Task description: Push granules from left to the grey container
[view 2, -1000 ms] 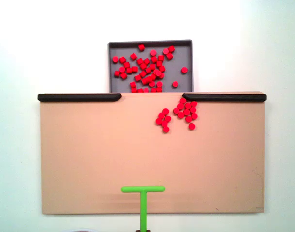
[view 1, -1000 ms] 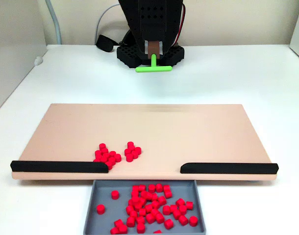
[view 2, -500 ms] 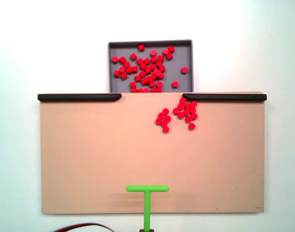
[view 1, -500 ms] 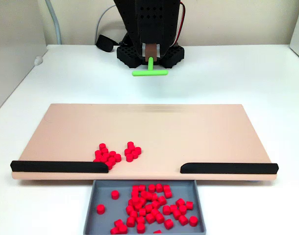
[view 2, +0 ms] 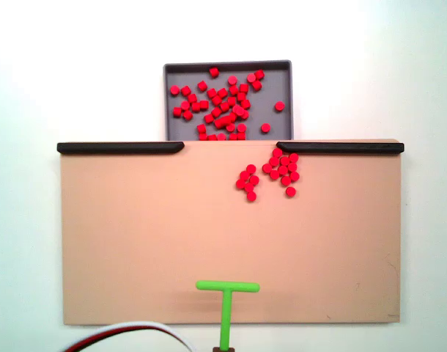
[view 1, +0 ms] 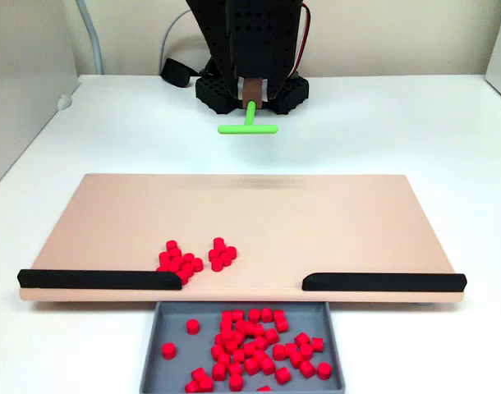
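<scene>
Two small clusters of red granules (view 1: pixel 178 263) (view 1: pixel 222 252) lie on the tan board (view 1: pixel 316 222) by the inner end of the left black bar; from above the same granules (view 2: pixel 282 169) sit right of the gap. Many more granules (view 1: pixel 250 345) (view 2: pixel 220 103) lie in the grey container (view 1: pixel 152 353) (view 2: pixel 282 81) under the gap. My gripper (view 1: pixel 253 90) is at the arm's tip, shut on the stem of a green T-shaped pusher (view 1: pixel 247 127) (view 2: pixel 227 287). The pusher hangs at the board's far edge, well away from the granules.
Two black bars (view 1: pixel 98 279) (view 1: pixel 382 281) line the board's near edge with a gap between them. The arm's black base (view 1: pixel 209 90) stands behind the board. A white and red cable (view 2: pixel 128 334) loops over the board's edge.
The pusher has crept toward the board and slightly left in the front view, right in the view from above. The cable has swung into sight. The granules have not moved.
</scene>
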You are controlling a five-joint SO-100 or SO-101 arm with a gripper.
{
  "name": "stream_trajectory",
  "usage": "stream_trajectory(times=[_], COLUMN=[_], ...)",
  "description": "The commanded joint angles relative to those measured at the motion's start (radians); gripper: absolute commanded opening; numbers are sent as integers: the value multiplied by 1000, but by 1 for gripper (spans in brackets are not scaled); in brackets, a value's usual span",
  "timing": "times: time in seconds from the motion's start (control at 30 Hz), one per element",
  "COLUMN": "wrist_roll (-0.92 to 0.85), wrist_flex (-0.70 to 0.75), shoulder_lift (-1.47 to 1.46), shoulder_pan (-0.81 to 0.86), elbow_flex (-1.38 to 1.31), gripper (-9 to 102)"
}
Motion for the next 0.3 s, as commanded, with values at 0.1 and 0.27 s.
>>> stream_trajectory(times=[0.1,0.27], wrist_roll=[-2,-5], wrist_flex=[2,2], shoulder_lift=[34,32], shoulder_pan=[-18,-18], elbow_flex=[-21,-21], gripper=[0,0])
